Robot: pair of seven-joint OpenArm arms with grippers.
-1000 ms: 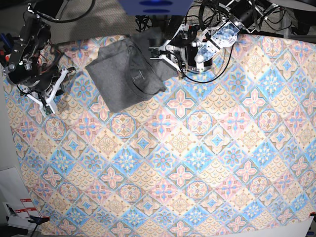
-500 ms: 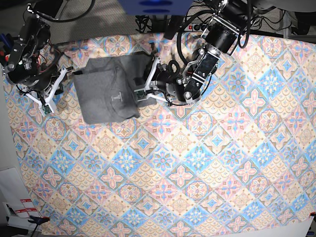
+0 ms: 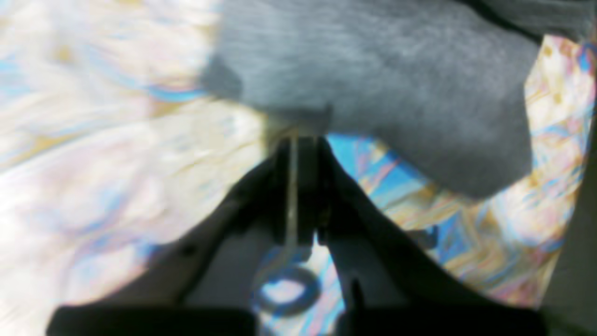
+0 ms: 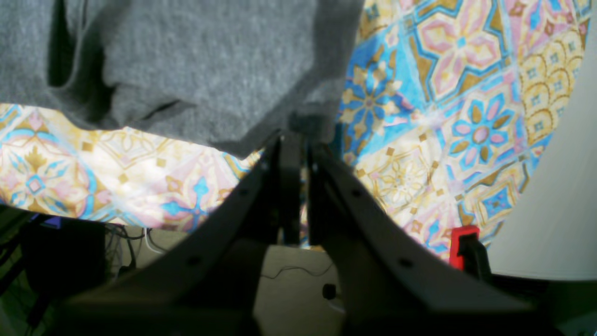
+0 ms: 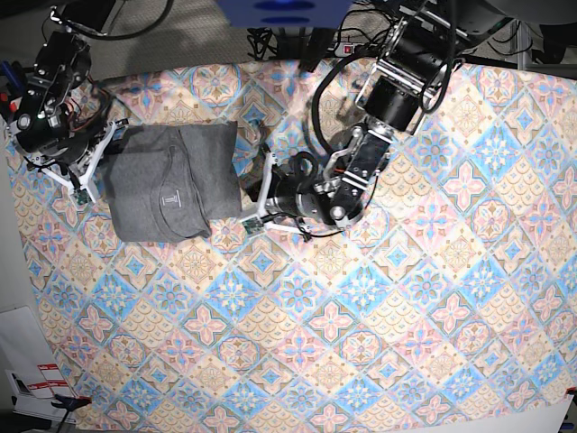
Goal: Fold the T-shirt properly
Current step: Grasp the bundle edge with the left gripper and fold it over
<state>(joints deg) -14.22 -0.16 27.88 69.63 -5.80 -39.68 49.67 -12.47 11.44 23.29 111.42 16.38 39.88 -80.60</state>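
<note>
The grey T-shirt (image 5: 171,180) lies folded into a rough rectangle at the far left of the patterned tablecloth (image 5: 361,316), neck label showing. My left gripper (image 5: 251,209) is at its right edge, low over the cloth. In the left wrist view, which is blurred, the left gripper (image 3: 298,140) is shut with its tips at the hem of the T-shirt (image 3: 396,93). My right gripper (image 5: 95,176) is at the shirt's left edge. In the right wrist view the right gripper (image 4: 297,137) is shut above a corner of the T-shirt (image 4: 210,70).
The tablecloth's left edge runs just beyond the shirt, with grey floor (image 5: 18,298) past it. Papers (image 5: 32,383) lie at the bottom left corner. Cables (image 5: 361,41) hang by the table's far edge. A red clamp (image 4: 464,240) sits at the cloth's edge near the right arm.
The left gripper has dragged the T-shirt left and toward the front of the table. The left arm has stretched out after it. The shirt now lies flatter.
</note>
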